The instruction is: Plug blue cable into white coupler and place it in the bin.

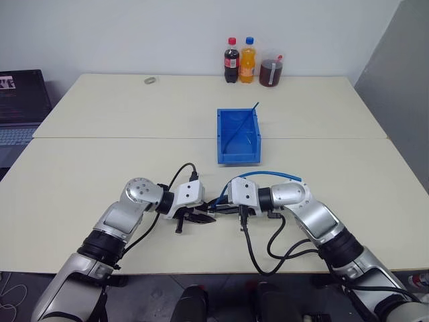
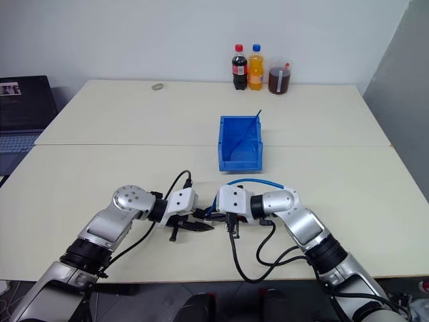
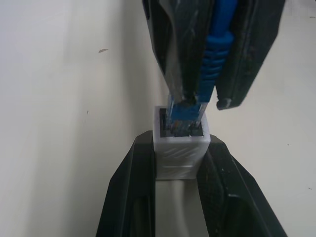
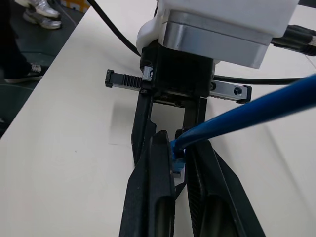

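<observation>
While you look across the counter (image 1: 100, 168) from the head views, three drinks stand at the top centre of the frame: a cola bottle (image 1: 231, 60), an orange soda bottle (image 1: 248, 60) and a dark drink cup (image 1: 271, 72), with a small ring-shaped object (image 1: 149, 80) to their left and a laptop (image 1: 20, 107) at the far left edge. The bin (image 1: 238, 136) sits in the middle, a thin dark-blue strand (image 1: 242, 124) leaning across it, and nothing lies between it and your tools. Low in the frame the left tool (image 1: 198, 217) and right tool (image 1: 221, 204) meet tip to tip, black wires looping around both wrists, and there you cannot make out the joint. The left wrist view gives it to you: the left tool's fingers (image 3: 131, 187) are clamped on the white coupler (image 3: 181, 148), and the right tool's fingers pinch the blue cable (image 3: 217, 47), its plug sitting in the coupler's socket. The right wrist view adds the cable (image 4: 256, 108) arcing away toward the upper right, and a person's shoes on the floor at the upper left.
</observation>
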`<state>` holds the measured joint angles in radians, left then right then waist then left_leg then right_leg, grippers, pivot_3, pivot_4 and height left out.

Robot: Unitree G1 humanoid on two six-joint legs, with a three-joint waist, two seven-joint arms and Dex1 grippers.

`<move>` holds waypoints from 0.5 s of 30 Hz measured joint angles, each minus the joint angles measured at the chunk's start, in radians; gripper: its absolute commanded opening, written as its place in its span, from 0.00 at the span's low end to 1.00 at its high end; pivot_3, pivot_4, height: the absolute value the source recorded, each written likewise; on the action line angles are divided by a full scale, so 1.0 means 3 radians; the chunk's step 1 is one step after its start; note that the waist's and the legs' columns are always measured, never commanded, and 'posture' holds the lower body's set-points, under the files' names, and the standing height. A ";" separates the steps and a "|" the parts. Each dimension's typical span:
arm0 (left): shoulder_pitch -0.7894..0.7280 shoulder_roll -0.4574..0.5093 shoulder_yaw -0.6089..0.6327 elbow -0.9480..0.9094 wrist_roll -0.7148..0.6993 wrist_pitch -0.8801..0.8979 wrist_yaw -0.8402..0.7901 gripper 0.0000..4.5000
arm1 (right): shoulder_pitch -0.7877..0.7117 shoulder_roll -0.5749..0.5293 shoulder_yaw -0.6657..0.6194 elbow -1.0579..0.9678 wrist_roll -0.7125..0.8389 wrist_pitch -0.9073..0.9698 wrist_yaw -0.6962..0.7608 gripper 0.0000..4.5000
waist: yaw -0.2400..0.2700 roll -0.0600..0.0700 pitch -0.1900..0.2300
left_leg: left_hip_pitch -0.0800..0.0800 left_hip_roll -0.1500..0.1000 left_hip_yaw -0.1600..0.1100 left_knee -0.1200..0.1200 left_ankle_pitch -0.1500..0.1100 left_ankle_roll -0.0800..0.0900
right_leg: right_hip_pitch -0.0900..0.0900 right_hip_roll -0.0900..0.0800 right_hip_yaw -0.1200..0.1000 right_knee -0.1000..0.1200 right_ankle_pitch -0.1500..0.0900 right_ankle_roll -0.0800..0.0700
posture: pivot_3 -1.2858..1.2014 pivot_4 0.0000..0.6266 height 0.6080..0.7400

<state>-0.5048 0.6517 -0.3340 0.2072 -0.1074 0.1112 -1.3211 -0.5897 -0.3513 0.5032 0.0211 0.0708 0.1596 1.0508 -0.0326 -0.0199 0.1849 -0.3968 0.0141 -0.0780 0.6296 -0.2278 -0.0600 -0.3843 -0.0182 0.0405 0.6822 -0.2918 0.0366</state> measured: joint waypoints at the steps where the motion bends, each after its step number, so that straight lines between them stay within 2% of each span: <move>1: 0.0000 0.0000 0.0000 0.0002 0.0000 -0.0009 0.0001 0.18 | -0.0022 0.0011 0.0000 0.0026 -0.0001 0.0006 0.0030 0.01 | 0.0000 0.0000 0.0000 | 0.0000 0.0000 0.0000 0.0000 0.0000 0.0000 | 0.0000 0.0000 0.0000 0.0000 0.0000 0.0000 | 0.52 0.24 1.00; 7: 0.0005 -0.0002 0.0000 0.0005 0.0010 -0.0009 0.0009 0.18 | -0.0083 0.0018 -0.0006 0.0088 -0.0013 0.0060 0.0133 0.01 | 0.0000 0.0004 -0.0006 | 0.0005 0.0000 0.0000 0.0000 0.0000 0.0000 | 0.0004 0.0000 0.0001 0.0000 0.0000 0.0000 | 0.52 0.24 1.00; 15: 0.0049 -0.0002 0.0017 -0.0012 0.0026 0.0042 0.0011 0.18 | -0.0230 0.0066 0.0113 -0.0007 -0.0175 0.0429 0.0170 0.01 | -0.0002 0.0013 -0.0025 | 0.0023 0.0000 0.0001 -0.0003 -0.0001 0.0000 | 0.0021 0.0000 0.0001 -0.0002 -0.0002 -0.0001 | 0.52 0.24 1.00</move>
<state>-0.4902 0.6510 -0.3291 0.2035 -0.0995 0.1239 -1.3177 -0.6587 -0.3314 0.5370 0.0190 0.0183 0.2882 1.1018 -0.0333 -0.0159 0.1774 -0.3899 0.0140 -0.0778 0.6287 -0.2280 -0.0599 -0.3781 -0.0182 0.0408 0.6818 -0.2924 0.0363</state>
